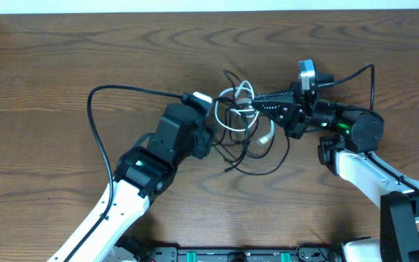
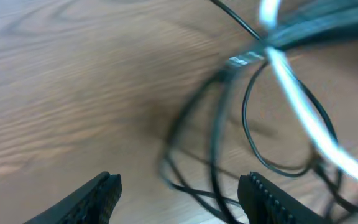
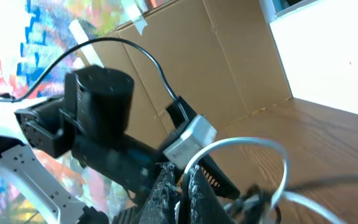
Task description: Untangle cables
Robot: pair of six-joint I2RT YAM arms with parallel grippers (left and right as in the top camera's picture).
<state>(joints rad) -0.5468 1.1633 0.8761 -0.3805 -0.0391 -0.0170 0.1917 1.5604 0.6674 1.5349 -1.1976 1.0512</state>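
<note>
cables (image 1: 240, 120) knotted over mid-table, both grippers at them
the black cable (image 2: 243, 118) and white cable (image 1: 247, 90) hung looped together from the right gripper. the left gripper (image 2: 179, 186) hung at their left, jaws wide apart. the right gripper (image 3: 180, 183) was pinched closed on the tangle's far right.

A dark wood-grain table (image 1: 64, 65) fills the overhead view. Beyond one edge stands taped brown cardboard (image 3: 229, 62), beside a multicoloured backdrop (image 3: 5, 56).
</note>
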